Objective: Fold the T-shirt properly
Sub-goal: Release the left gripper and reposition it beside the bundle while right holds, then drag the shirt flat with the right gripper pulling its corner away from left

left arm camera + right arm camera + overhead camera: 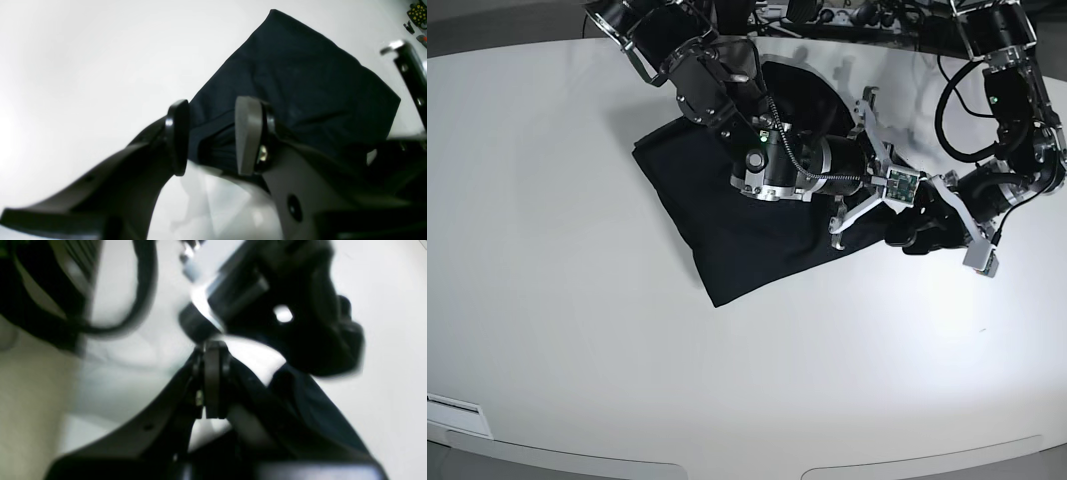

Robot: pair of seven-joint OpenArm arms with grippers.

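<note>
Bright glare, blurred wrist views (right)

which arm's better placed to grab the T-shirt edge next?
Left. The left claw stands open with the T-shirt edge below its fingers. The right claw looks shut, no fabric visibly pinched; that view is blurred.

Matte black cloth T-shirt point(727, 230), smooth glossy white table point(547, 200)

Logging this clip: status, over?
Left gripper open, above T-shirt edge. Right gripper shut; on cloth, can't tell. T-shirt partly folded on table. Arms crowded, nothing else obstructing.
</note>
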